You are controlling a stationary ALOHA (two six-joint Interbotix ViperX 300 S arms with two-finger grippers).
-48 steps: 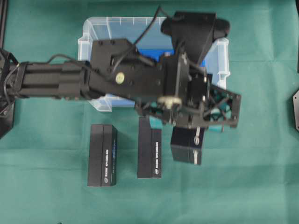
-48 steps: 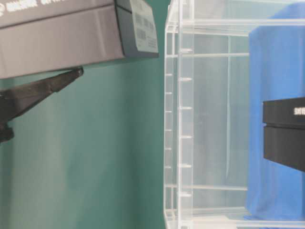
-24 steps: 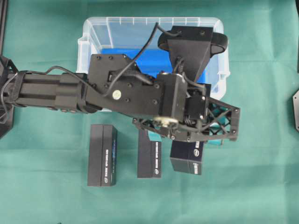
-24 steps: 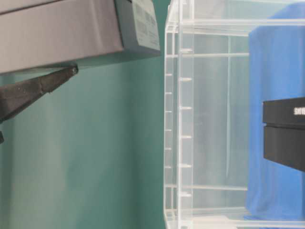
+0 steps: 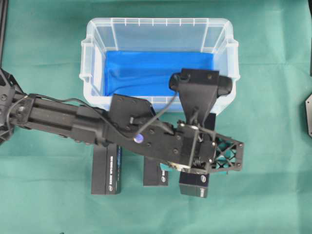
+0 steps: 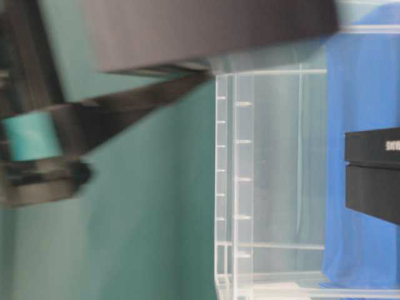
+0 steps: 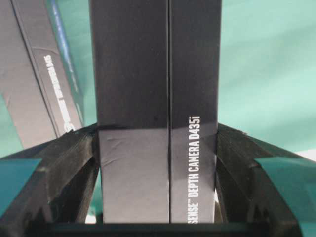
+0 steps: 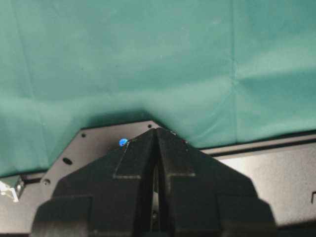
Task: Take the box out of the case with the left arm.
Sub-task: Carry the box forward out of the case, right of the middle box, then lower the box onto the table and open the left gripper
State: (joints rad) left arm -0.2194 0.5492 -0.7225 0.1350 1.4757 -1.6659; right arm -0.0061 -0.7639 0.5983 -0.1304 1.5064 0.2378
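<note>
Left gripper (image 7: 158, 148) grips a black box (image 7: 158, 98) marked "DEPTH CAMERA D435i", one finger (image 7: 54, 173) pressed on each long side. In the overhead view this box (image 5: 195, 187) sits outside the case (image 5: 158, 29), at 6 o'clock from its right end, over the green cloth (image 5: 273, 161). Two further black boxes (image 5: 107, 170) lie at 9 o'clock from it. Right gripper (image 8: 155, 163) is clenched, fingertips meeting, nothing between them.

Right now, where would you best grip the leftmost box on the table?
Across its long sides near mid-length, coming straight down. The leftmost box lies flat, long and narrow, so its short width probably suits the fingers, and the gap to the middle box leaves room for one finger.
</note>
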